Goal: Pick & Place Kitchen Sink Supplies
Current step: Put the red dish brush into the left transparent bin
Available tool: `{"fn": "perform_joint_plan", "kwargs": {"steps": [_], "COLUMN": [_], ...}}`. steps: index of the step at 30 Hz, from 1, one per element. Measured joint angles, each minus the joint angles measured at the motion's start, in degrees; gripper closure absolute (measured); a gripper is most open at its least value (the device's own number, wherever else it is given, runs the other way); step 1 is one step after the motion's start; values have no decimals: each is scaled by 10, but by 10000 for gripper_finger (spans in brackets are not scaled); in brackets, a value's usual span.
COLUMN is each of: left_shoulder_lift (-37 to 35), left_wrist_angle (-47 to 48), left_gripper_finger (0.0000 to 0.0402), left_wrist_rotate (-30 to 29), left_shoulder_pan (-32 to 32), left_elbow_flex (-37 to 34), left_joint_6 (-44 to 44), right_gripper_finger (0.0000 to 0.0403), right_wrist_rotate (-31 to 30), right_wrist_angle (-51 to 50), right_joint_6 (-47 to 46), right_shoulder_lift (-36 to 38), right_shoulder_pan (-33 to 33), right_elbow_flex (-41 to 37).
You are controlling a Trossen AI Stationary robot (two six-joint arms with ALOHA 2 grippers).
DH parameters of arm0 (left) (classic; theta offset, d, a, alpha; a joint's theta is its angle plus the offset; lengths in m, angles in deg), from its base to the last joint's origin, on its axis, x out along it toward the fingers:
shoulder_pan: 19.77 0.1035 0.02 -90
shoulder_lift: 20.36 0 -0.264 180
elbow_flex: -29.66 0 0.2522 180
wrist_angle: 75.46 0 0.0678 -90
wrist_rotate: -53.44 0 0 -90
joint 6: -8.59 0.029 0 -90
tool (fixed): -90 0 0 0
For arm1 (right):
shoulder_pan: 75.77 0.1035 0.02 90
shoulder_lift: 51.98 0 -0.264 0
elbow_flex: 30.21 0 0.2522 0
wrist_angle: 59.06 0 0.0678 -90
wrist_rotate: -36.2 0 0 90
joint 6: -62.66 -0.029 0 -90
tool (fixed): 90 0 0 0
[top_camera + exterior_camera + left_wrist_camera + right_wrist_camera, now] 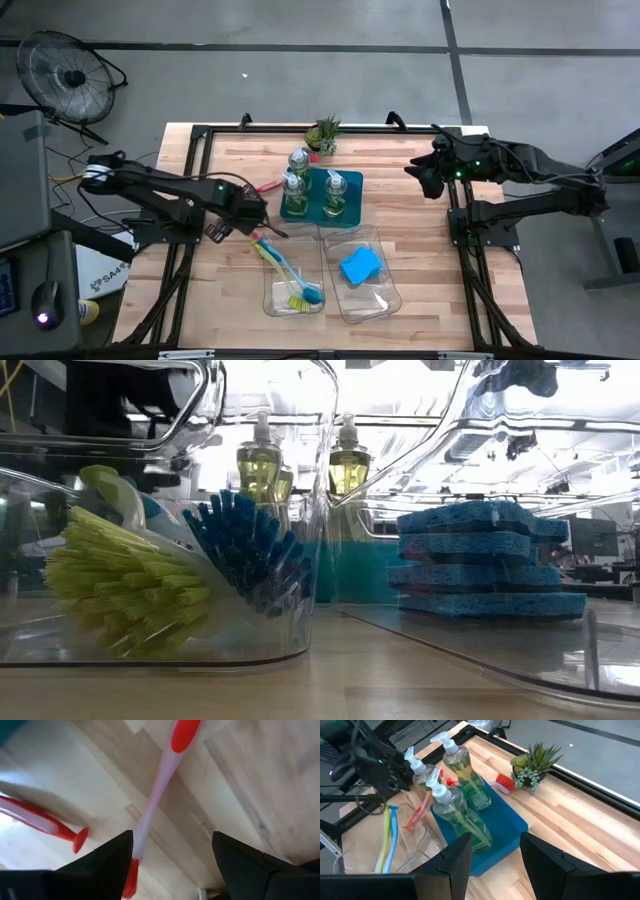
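Observation:
My left gripper (262,222) (172,837) is open, low over the table just left of the teal tray (350,210). A red-pink dish brush handle (162,775) lies on the wood between its fingers, close to one finger (117,857). A second red-pink handle (35,820) lies beside it. Three soap bottles (312,185) (462,795) stand upright on the tray. Blue and yellow-green brushes (285,272) (190,575) lie in the left clear bin. Blue sponges (359,265) (485,560) are stacked in the right bin. My right gripper (420,178) (495,840) waits open near the table's right edge. My left gripper comes from above with its open fingers on either side of the red-pink brush's handle (141,827), which lies flat on the table. The handle runs right beside one finger; whether that finger touches it, I cannot tell.
A small green potted plant (322,135) (535,762) stands near the far edge, behind the tray, with a red brush head (505,781) next to it. The two clear bins (375,300) take up the near middle. Bare wood lies to the right of the tray.

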Motion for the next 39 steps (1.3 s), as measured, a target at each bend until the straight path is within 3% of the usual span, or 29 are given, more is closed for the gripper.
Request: {"fn": "perform_joint_plan", "kwargs": {"steps": [4, 12, 22, 39], "left_shoulder_lift": [48, 98, 100, 100], "left_wrist_angle": [-1, -4, -29, -66], "left_gripper_finger": [135, 135, 135, 135], "left_wrist_rotate": [-5, -73, -63, -13], "left_shoulder_pan": [0, 0, 5, 96], "left_elbow_flex": [0, 0, 0, 0], "left_joint_6": [0, -9, 57, 217], "right_gripper_finger": [240, 240, 240, 240], "right_wrist_rotate": [4, 9, 8, 15], "right_wrist_angle": [0, 0, 0, -2], "right_joint_6": [0, 0, 5, 18], "right_shoulder_lift": [0, 0, 0, 0], "right_shoulder_pan": [0, 0, 0, 0], "right_elbow_flex": [0, 0, 0, 0]}}
